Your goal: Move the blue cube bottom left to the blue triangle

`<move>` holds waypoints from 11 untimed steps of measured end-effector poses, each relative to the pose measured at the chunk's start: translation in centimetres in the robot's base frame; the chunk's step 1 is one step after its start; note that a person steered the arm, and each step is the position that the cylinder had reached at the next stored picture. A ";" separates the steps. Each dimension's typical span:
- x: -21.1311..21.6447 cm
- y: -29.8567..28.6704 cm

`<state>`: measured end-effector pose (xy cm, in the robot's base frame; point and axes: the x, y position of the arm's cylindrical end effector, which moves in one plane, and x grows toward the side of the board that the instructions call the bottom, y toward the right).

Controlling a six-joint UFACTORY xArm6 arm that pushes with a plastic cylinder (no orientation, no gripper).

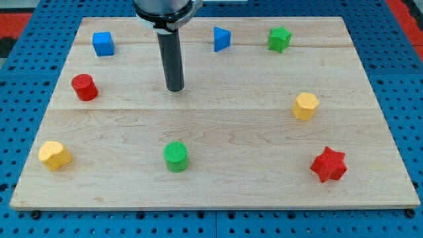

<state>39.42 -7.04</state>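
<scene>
Pale wooden board [218, 185], plank seams running left to right, sits on a blue perforated base [26, 79] with a regular hole grid. Red surface [16, 16] shows at far left and far right corners. Lighting even, soft shadows.

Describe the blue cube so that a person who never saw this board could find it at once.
On the pale wooden board, look to the view's top-left corner. The blue cube sits there, above the red cylinder and left of my tip. The other blue block, the blue triangle, lies right of the rod.
</scene>
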 end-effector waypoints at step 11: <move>0.5 -23.4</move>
<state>39.94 -30.46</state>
